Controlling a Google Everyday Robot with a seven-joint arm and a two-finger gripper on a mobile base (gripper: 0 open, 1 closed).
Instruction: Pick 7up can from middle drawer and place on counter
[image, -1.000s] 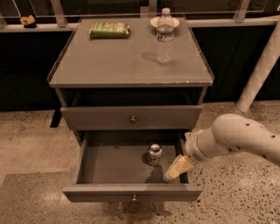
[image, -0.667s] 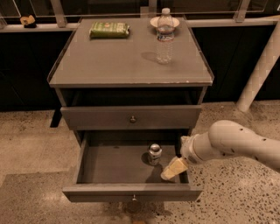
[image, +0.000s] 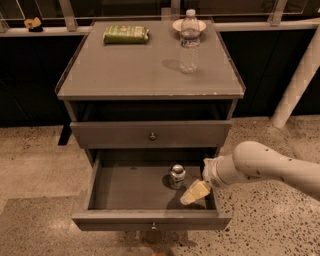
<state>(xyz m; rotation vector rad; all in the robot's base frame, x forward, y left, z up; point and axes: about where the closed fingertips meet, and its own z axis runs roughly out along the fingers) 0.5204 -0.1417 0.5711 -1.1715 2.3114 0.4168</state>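
Compared with one second ago, the gripper (image: 195, 192) has moved a little to the left, closer to the 7up can (image: 176, 176), and the white arm (image: 270, 167) behind it reaches further over the drawer's right side. The can stands at the same place as before, and the things on the worktop (image: 140, 70) have not moved either.

The gripper is inside the open middle drawer (image: 125, 192), in its right front part. It points down and to the left, with its yellowish tip just beside the can, on the can's right and a little nearer to the drawer front. It holds nothing, and it does not seem to touch the can. Whether the gripper is apart or together, I cannot tell from this angle.

The middle drawer is pulled far out. The can stands upright on its grey bottom, a little right of the middle, with its silver top up. It is the only object lying in the drawer. The drawer above (image: 115, 134) is closed, and its small round knob (image: 152, 136) is in the centre of the front.

On the worktop a clear water bottle (image: 189, 42) stands upright near the back right. A small pale dish (image: 176, 25) is just behind the bottle. A green packet (image: 126, 34) lies flat near the back edge, left of the bottle and well apart from it.
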